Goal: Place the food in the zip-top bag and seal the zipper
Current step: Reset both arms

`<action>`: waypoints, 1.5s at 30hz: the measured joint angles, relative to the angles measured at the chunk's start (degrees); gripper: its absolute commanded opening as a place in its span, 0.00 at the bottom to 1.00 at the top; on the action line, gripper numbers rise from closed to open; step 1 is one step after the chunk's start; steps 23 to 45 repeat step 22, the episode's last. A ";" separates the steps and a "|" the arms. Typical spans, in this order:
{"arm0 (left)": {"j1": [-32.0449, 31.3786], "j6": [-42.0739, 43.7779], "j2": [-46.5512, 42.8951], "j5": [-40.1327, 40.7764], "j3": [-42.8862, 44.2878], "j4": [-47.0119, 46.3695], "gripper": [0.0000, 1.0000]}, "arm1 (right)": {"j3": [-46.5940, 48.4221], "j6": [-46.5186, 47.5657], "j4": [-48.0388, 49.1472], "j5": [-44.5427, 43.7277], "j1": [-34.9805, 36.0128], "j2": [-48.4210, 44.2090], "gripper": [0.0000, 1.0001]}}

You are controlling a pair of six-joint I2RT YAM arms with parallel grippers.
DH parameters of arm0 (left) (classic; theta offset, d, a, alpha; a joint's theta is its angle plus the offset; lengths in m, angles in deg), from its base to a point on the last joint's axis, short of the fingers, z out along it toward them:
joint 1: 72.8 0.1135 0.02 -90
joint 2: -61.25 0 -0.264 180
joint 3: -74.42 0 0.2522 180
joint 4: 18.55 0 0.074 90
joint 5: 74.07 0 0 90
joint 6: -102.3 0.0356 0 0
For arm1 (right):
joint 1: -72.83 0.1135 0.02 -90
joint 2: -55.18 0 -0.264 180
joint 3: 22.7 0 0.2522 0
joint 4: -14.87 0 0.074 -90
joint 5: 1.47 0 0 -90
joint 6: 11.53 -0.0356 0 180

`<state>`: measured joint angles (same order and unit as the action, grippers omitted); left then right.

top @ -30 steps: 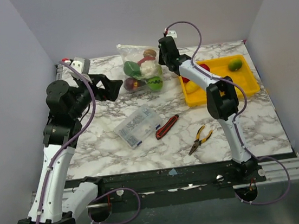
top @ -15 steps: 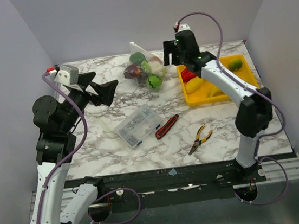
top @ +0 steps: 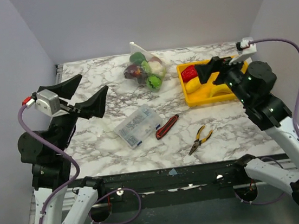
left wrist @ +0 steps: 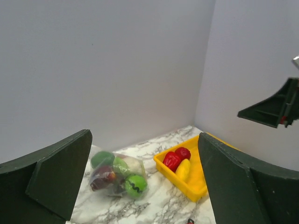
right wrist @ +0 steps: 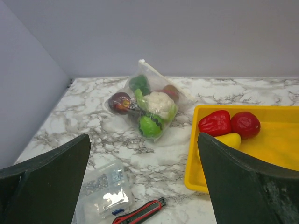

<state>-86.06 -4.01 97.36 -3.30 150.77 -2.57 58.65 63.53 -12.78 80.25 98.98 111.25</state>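
Note:
The zip-top bag (top: 145, 69) lies at the back middle of the table, with nothing gripping it. Inside it I see food: a white cauliflower (right wrist: 159, 102), a maroon piece (right wrist: 120, 101) and green pieces (right wrist: 150, 126). Its zipper (right wrist: 154, 72) runs along the upper edge; whether it is pressed closed is unclear. Two red pieces (right wrist: 215, 122) and a yellow one (right wrist: 226, 139) lie in the yellow tray (top: 208, 100). My left gripper (top: 92, 83) hangs open, high over the left side. My right gripper (top: 206, 75) is open above the tray, empty.
A clear compartment box (top: 137, 125) sits mid-table, with a red-and-black utility knife (top: 167, 126) to its right and yellow-handled pliers (top: 200, 137) nearer the front. Grey walls close in the table on three sides.
My right gripper opened, let go of the bag and pulled back to the right over the tray. The bag shifted slightly right and settled. My left arm rose and drew back.

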 measured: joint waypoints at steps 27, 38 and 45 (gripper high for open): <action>0.00 -2.03 -7.96 4.70 -7.63 -9.64 0.98 | 0.33 -1.05 -8.48 -11.58 -0.02 -20.92 1.00; 0.00 -2.03 -7.96 4.70 -7.63 -9.64 0.98 | 0.33 -1.05 -8.48 -11.58 -0.02 -20.92 1.00; 0.00 -2.03 -7.96 4.70 -7.63 -9.64 0.98 | 0.33 -1.05 -8.48 -11.58 -0.02 -20.92 1.00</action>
